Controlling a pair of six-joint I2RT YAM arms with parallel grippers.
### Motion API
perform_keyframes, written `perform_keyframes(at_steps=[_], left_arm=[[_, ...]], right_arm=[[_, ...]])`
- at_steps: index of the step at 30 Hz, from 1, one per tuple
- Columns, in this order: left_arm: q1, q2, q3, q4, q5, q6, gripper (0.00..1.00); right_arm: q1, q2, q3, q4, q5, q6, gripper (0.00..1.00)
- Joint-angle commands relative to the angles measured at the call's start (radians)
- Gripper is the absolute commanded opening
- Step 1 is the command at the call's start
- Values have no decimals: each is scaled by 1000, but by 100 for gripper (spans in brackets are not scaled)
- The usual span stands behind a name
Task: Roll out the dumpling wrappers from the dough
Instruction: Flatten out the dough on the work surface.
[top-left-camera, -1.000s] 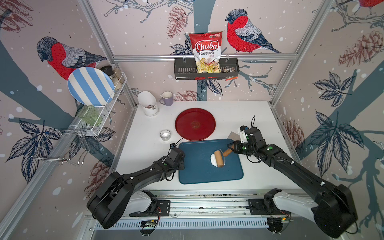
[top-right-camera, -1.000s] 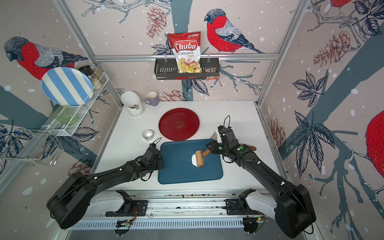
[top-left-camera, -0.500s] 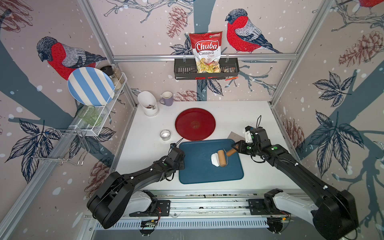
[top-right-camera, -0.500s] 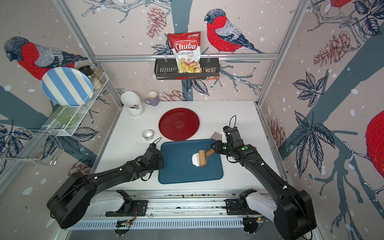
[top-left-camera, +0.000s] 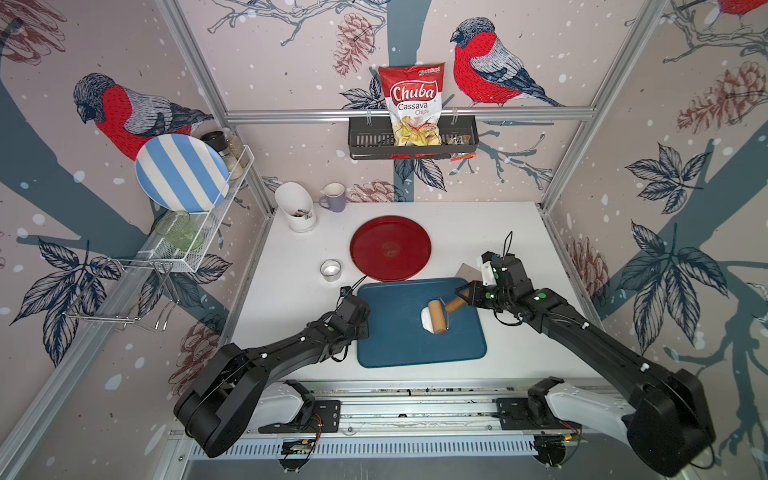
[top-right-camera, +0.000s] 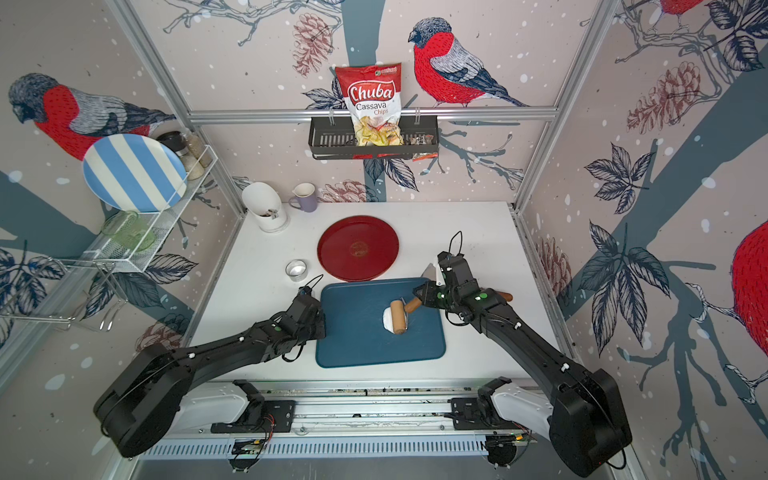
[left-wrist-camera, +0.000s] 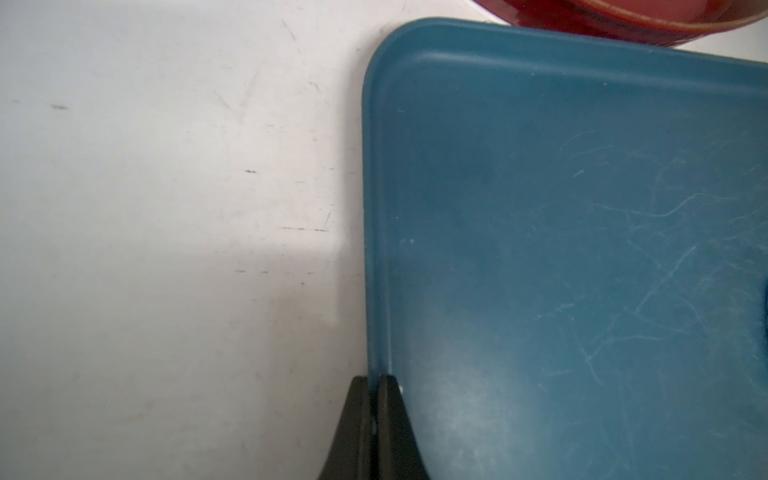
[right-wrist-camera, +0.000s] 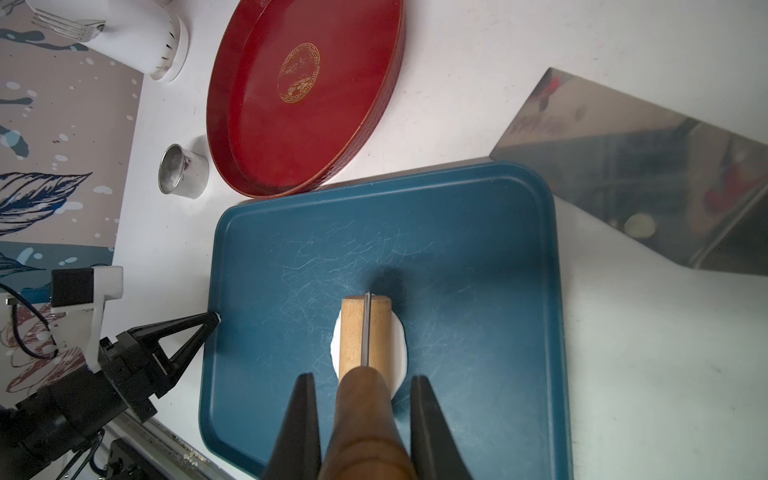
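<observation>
Clock reference: the centre of the blue rectangular tray (top-left-camera: 399, 349), with 12 o'clock toward the rear wall.

Seen from the front of the cell, the two black arms reach in from 7 and 5 o'clock. The left gripper (left-wrist-camera: 377, 380) sits at the tray's 9 o'clock edge. Its fingers are pressed together on the raised rim, one inside and one outside, as the left wrist view shows. The right gripper (right-wrist-camera: 362, 377) comes in from 2 o'clock and clamps the brown wooden handle (right-wrist-camera: 361, 419) of the small wooden roller (top-left-camera: 437, 316), one finger on each side.

The dough (right-wrist-camera: 400, 338), a white flattened oval patch, lies on the tray floor close to centre. The roller's pale barrel rests across it, and white margins show on both sides of the barrel in the right wrist view.

Beyond the tray, on the white table (top-left-camera: 498, 232):
- The shiny flat metal scraper blade (right-wrist-camera: 644, 178) lies at 2 o'clock, just beside the tray corner.
- The round red lacquer plate (top-left-camera: 390, 248) lies at 11 o'clock, just beside the far rim.
- The small metal cup (top-left-camera: 331, 269) stands at 10 o'clock, near the plate.
- The white utensil holder (top-left-camera: 296, 208) and the lilac mug (top-left-camera: 333, 197) stand farther out at 11 o'clock, near the rear wall.

On the rear wall at 12 o'clock, the black wire basket (top-left-camera: 365, 141) holds the red-and-white chip bag (top-left-camera: 411, 99).
</observation>
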Motion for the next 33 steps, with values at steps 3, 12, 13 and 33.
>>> perform_keyframes(at_steps=[3, 12, 13, 33], left_arm=[[0, 2, -4, -38, 33, 17, 0], [-1, 16, 1, -35, 39, 21, 0], [0, 17, 3, -35, 39, 22, 0], [0, 11, 0, -37, 34, 19, 0]], right_arm=[[-45, -37, -3, -108, 13, -43, 0], [74, 18, -5, -37, -1, 38, 0], [85, 27, -5, -31, 1, 46, 0], [-8, -27, -36, -83, 13, -47, 0]])
